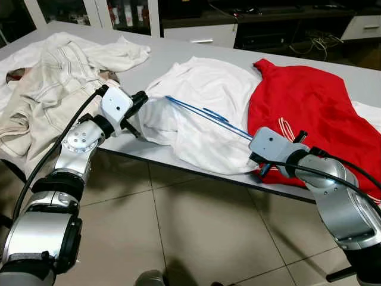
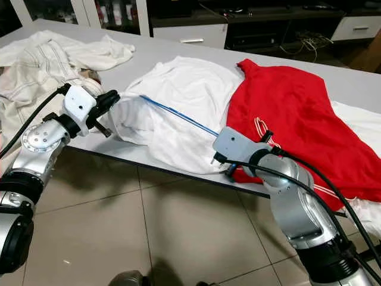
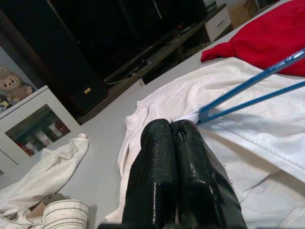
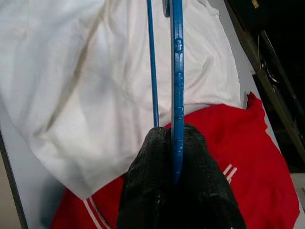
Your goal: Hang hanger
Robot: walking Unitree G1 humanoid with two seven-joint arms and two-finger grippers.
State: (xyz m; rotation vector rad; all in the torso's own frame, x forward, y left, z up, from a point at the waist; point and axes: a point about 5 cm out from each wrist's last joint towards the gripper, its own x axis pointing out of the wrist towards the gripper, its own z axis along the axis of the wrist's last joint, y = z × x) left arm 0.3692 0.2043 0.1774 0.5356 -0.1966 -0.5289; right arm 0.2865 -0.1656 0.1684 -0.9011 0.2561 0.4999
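The long grey tabletop stretched before me, carrying a crumpled cream striped garment at ten o'clock, a white cotton shirt at twelve and a red fabric garment at two. The thin blue plastic hanger lay slanted across the white shirt. My right pincer was clamped tight on the hanger's near end, at the tabletop's edge. My left pincer sat with its fingers pressed together, gripping the edge of the white shirt, its tips just beside the hanger's far corner.
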